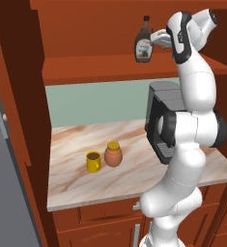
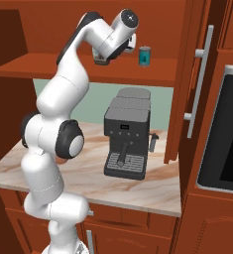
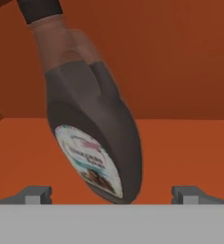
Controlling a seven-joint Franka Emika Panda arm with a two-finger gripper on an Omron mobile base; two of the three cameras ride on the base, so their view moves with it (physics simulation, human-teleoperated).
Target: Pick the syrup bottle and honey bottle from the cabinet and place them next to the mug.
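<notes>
The syrup bottle point(image 1: 143, 46), dark brown with a white label, stands on the shelf of the reddish-brown cabinet point(image 1: 95, 67). My gripper point(image 1: 156, 39) reaches it from the right, open. In the hand view the syrup bottle point(image 3: 94, 138) looms close and slanted between the two fingertips point(image 3: 35, 194), which stand wide apart and clear of it. Down on the counter the orange-brown honey bottle point(image 1: 113, 154) with its yellow lid stands just right of the yellow mug point(image 1: 93, 161).
A dark coffee machine point(image 2: 127, 131) stands on the marble counter point(image 1: 76, 183) under the shelf, right of the mug. A small teal can point(image 2: 145, 55) sits on the shelf to the right of my hand. A cabinet door with a long handle point(image 2: 200, 79) stands at right.
</notes>
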